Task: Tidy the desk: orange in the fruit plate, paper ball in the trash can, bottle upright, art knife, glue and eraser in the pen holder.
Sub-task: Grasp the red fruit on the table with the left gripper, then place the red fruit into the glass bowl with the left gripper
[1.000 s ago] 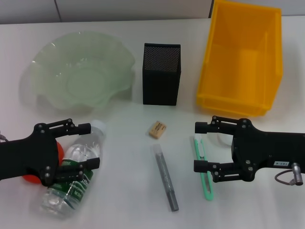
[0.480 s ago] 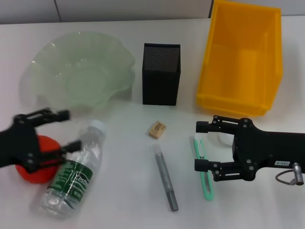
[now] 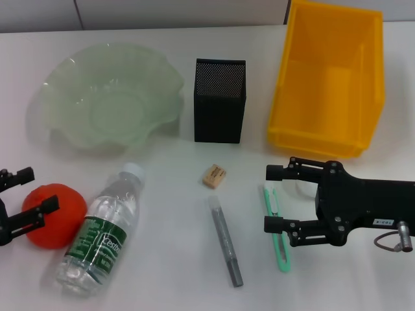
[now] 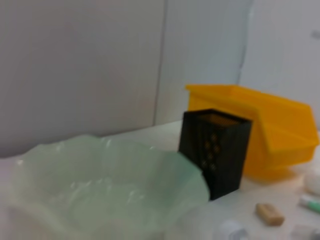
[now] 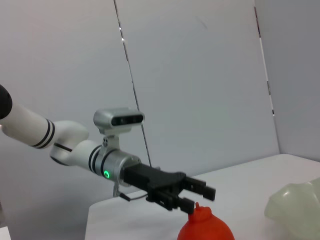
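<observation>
My left gripper (image 3: 23, 197), lower left of frame, sits unclenched w/ fingertips at the orange (image 3: 55, 216); clamp off-centre and it'll roll into the bottle (image 3: 102, 228) alongside.

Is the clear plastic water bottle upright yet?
No. The clear plastic water bottle lies on its side on the white desk, white cap toward the glass dish, beside the orange.

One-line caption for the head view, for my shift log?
Left end effector open at the orange beside the lying bottle; right end effector open over the art knife.
</observation>
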Controlling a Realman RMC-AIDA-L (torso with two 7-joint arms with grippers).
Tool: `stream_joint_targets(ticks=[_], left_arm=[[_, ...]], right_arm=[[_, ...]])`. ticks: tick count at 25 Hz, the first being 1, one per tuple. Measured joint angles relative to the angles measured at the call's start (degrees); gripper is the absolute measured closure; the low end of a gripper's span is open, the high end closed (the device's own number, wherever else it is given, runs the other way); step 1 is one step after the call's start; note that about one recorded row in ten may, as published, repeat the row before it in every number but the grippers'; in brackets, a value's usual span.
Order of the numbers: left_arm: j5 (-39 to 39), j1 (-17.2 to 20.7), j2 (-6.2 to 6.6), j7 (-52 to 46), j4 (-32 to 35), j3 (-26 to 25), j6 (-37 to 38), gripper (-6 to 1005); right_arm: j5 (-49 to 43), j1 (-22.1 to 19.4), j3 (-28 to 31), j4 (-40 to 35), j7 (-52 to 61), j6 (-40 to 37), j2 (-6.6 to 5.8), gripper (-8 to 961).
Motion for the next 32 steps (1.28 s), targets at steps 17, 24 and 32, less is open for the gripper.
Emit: stream_joint_targets(ticks=[17,24,32], left_arm=[[5.46,-1.34,-0.24,0.48,-0.80,0.64,-5.69,479],[0.84,-1.63,-0.25,-0.67,3.35,-2.09,-0.43,665],[-5.36,-10.40,-0.82,-6.70,4.56,-3.27,-1.97,786]], right_arm=[[-0.08,-0.27,0.06,0.00,0.00,0.09,-0.09,118],[0.00,-0.26,0.13,0.00,0.00,0.09,-0.09,116],[0.09,-0.25,0.40,-0.11,0.01,-0.02,-0.09,117]])
